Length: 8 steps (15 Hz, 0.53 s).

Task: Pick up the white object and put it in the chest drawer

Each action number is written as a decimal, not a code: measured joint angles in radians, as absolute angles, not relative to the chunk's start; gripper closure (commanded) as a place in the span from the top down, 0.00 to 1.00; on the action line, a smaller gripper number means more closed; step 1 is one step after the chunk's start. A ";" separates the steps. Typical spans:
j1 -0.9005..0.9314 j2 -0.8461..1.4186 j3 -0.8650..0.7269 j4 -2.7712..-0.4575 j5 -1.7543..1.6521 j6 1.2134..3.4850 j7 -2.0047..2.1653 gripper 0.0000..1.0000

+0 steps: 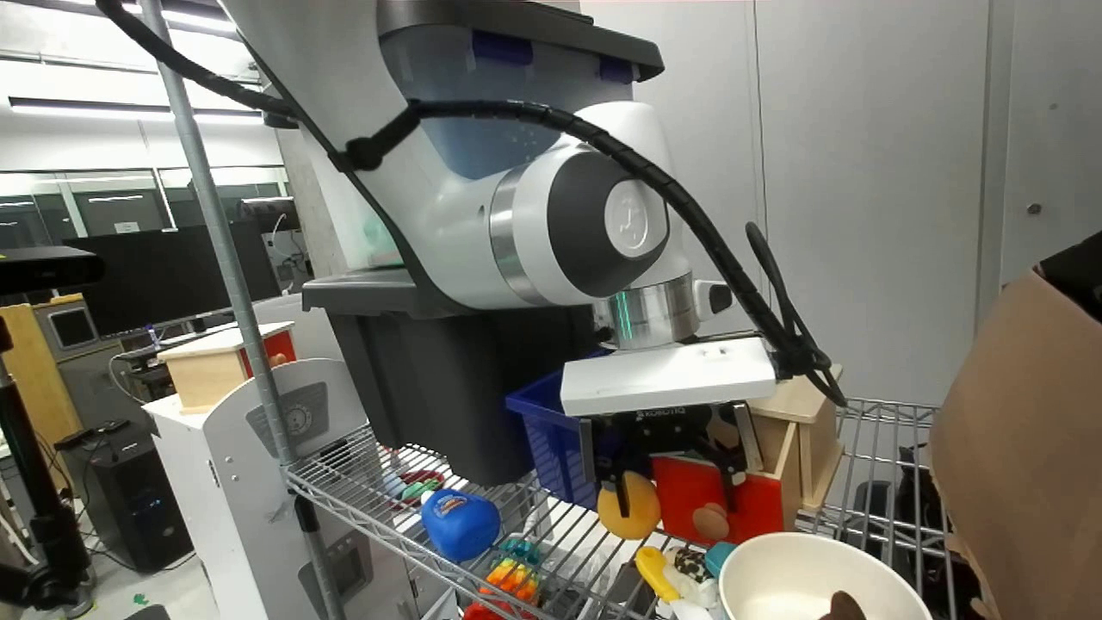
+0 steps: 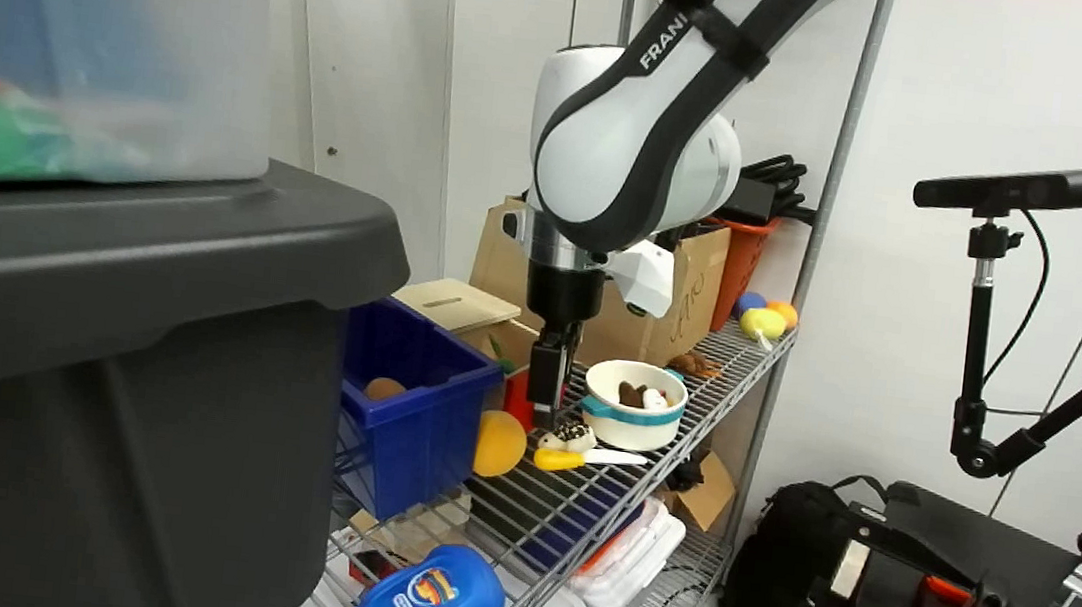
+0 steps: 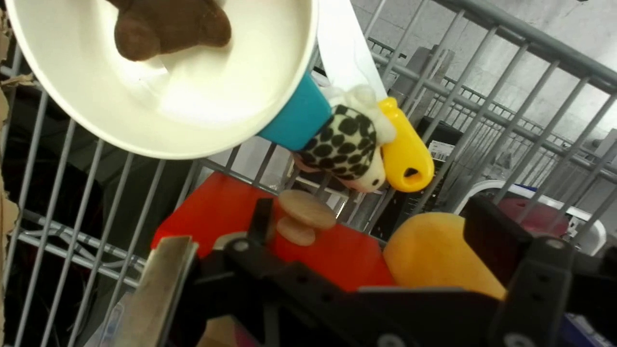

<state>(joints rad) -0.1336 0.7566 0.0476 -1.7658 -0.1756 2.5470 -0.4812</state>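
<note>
with empty jaws apart, the gripper (image 1: 676, 498) is hovering, seemingly before picking and needing to reach the white object (image 2: 655, 399) in the teal-handled pot (image 2: 631, 436).

There is one cream pot (image 2: 633, 436), one spotted toy (image 3: 349, 147), one knife (image 3: 349, 58) and one blue bottle (image 1: 465, 527). Of wooden boxes (image 1: 762, 504), there are two.

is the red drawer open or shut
Open: in an exterior view, the drawer's red front stands out from the wooden chest, its side wall showing between them.
</note>
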 measured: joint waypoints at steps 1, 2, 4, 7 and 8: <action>-0.130 0.763 0.049 -1.761 -0.176 2.543 -0.482 1.00; -0.127 0.770 0.049 -1.759 -0.176 2.538 -0.482 1.00; -0.121 0.772 0.050 -1.755 -0.176 2.535 -0.482 1.00; -0.121 0.772 0.050 -1.754 -0.176 2.531 -0.482 1.00; -0.121 0.772 0.050 -1.754 -0.176 2.531 -0.482 1.00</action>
<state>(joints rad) -0.1206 0.7725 0.0504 -1.7542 -0.1765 2.5312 -0.4816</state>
